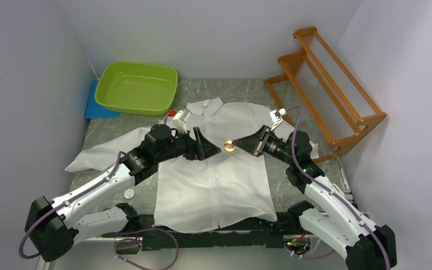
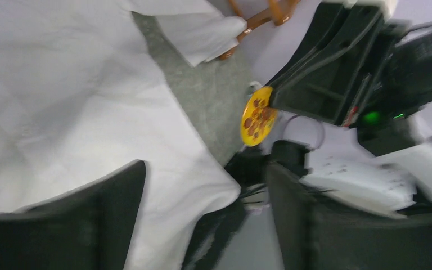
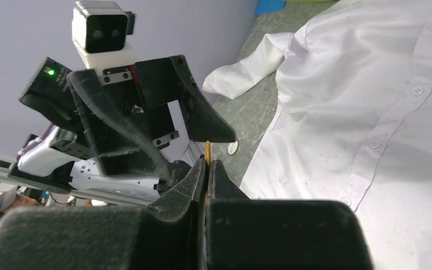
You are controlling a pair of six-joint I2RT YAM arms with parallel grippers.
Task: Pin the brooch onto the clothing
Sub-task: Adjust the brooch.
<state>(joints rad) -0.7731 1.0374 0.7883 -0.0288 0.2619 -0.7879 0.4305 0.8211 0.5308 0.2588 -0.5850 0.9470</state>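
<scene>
The clothing, a white button-front shirt [image 1: 214, 180], lies spread flat on the table, collar to the far side. In the air above its chest my right gripper [image 1: 242, 145] is shut on the brooch [image 1: 230, 147], a round yellow disc with brown dots. The right wrist view shows the brooch [image 3: 207, 151] edge-on, pinched between my right gripper's [image 3: 207, 164] jaws. My left gripper [image 1: 211, 147] stands open just left of the brooch, facing it, with nothing between its jaws. Seen from the left wrist, the brooch [image 2: 257, 116] hangs beyond my left gripper [image 2: 205, 169], above the shirt [image 2: 62, 101].
A green basin [image 1: 138, 87] rests on a blue mat [image 1: 97, 104] at the back left. A wooden rack [image 1: 326, 84] stands at the back right. A small white disc [image 1: 129, 193] lies on the table left of the shirt. Walls close in both sides.
</scene>
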